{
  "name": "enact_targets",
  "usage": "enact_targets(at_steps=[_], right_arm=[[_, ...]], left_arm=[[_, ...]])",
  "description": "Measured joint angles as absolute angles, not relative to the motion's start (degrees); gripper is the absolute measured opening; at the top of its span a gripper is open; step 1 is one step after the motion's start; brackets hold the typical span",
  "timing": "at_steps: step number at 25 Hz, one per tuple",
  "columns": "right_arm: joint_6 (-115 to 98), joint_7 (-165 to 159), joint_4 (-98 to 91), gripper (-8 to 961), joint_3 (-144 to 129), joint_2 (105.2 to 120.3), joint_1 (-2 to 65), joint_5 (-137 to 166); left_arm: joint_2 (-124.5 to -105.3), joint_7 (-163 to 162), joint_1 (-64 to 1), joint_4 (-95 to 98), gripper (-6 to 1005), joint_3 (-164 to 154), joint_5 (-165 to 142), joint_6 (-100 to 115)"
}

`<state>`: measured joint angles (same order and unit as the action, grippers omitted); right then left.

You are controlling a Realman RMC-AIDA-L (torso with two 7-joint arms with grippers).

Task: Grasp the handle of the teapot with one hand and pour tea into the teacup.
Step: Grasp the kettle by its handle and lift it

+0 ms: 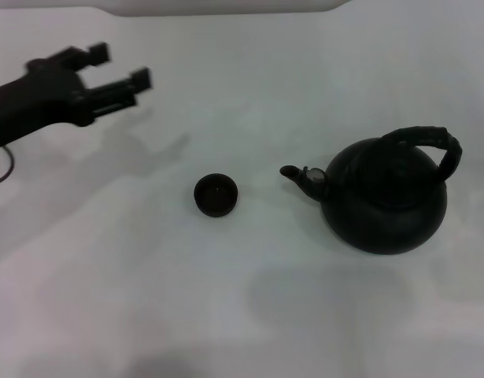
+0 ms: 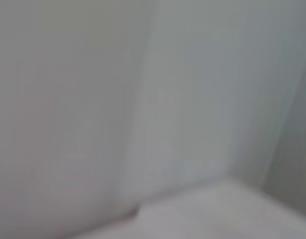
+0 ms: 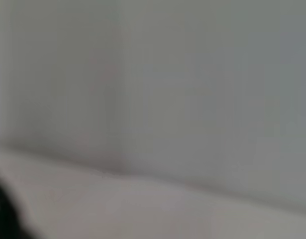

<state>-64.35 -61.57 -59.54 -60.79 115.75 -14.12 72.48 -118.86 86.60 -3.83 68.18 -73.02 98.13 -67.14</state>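
- Reaching in from the left edge of the head view, the black left tool (image 1: pixel 116 68) hangs above the plain white tabletop (image 1: pixel 249 315), its two blocky fingers (image 1: pixel 139 79) spread wide with nothing between them; it casts a faint shadow on the surface below.
- Near the middle of the tabletop stands the tiny round dark brown-black teacup (image 1: pixel 216 194), upright with its mouth open upward, well apart from the left tool and untouched.
- Right of the teacup sits the large round matte black teapot (image 1: pixel 387 197), upright on the tabletop; its short spout, carrying a small silvery fitting, points left toward the teacup, and a clear gap of bare surface lies between spout tip and cup.
- Over the teapot's top rises the thick black arched handle (image 1: pixel 430 140) with a rough wrapped texture, leaning toward the pot's right side; nothing grips it.
- The left wrist view shows only blurred pale surfaces.
- The right wrist view shows blurred pale surfaces and a dark shape in one corner that cannot be identified; the right tool appears in no view, so its state cannot be told.
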Motion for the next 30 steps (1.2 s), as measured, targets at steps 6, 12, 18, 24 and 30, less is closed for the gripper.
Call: enact_targets(at_steps=[6, 12, 18, 24, 30], right_arm=[[-72.53, -79.1, -68.56, 884, -61.7, 115.35, -13.86, 85.63], [-77.27, -82.21, -70.23, 884, -64.0, 115.48, -12.06, 86.92], [-76.55, -82.16, -68.4, 881, -67.64, 115.54, -8.78, 87.15], [-74.83, -81.85, -65.49, 874, -68.3, 115.46, -5.61, 87.39], [-69.95, -81.75, -64.68, 872, -70.07, 115.55, -4.98, 87.54]], left_arm=[[-118.78, 113.79, -3.78, 46.47, 872, -69.8, 118.99, -75.31], [-118.74, 119.22, -4.6, 38.11, 871, -68.16, 122.59, -78.42], [-118.81, 119.62, -4.56, 37.66, 870, -68.13, 122.76, -78.89], [-118.79, 119.51, -4.53, 37.55, 868, -68.11, 122.76, -79.22], [-118.74, 119.52, -4.5, 37.51, 867, -68.11, 122.69, -79.44]])
